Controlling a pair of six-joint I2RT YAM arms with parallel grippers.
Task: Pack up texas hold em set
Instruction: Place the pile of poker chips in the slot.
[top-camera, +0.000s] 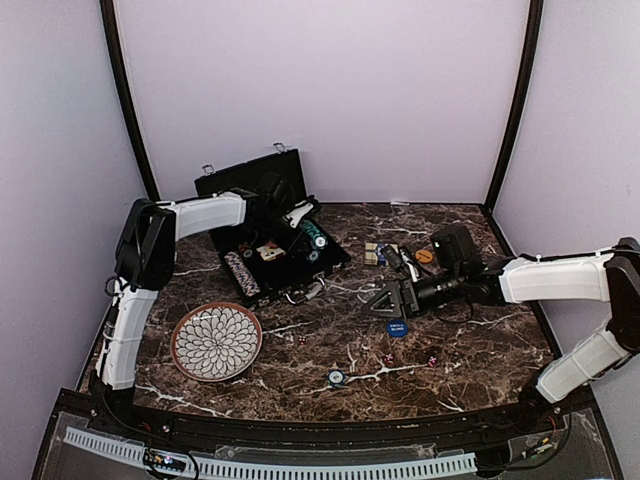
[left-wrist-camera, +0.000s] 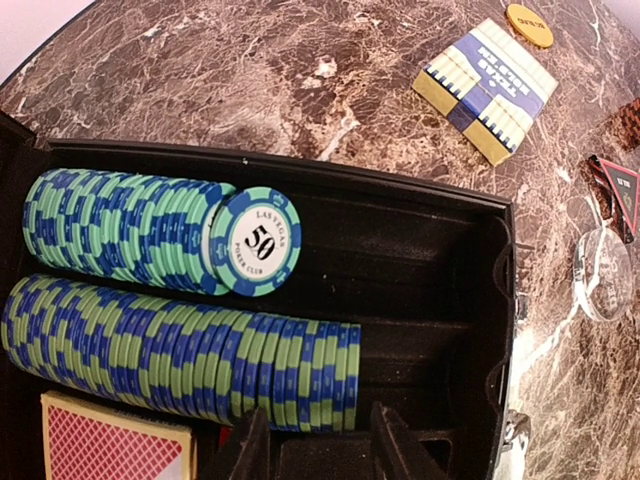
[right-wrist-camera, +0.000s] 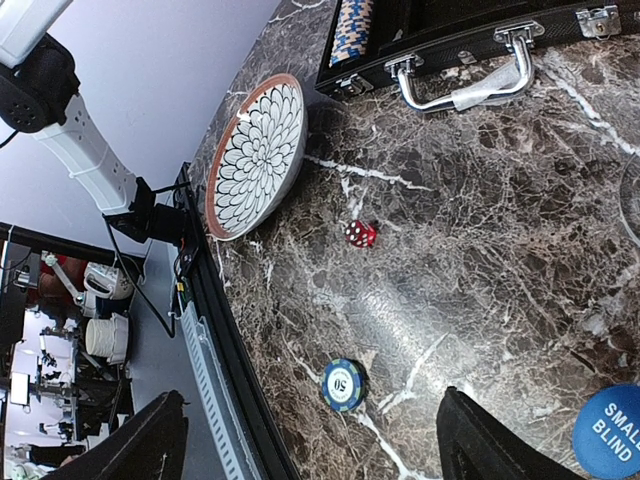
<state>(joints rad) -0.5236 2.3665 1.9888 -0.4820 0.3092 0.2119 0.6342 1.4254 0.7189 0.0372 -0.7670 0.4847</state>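
Overhead only: open briefcase lid (top-camera: 250, 178)

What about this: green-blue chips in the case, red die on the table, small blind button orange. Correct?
No: the small blind button is blue, not orange, per the right wrist view. The green-blue chips are in the case and the red die is on the table.

Pale lilac walls (top-camera: 330, 90); dark brown marble tabletop (top-camera: 480, 340), white veins; black corner posts (top-camera: 129, 100); even light.
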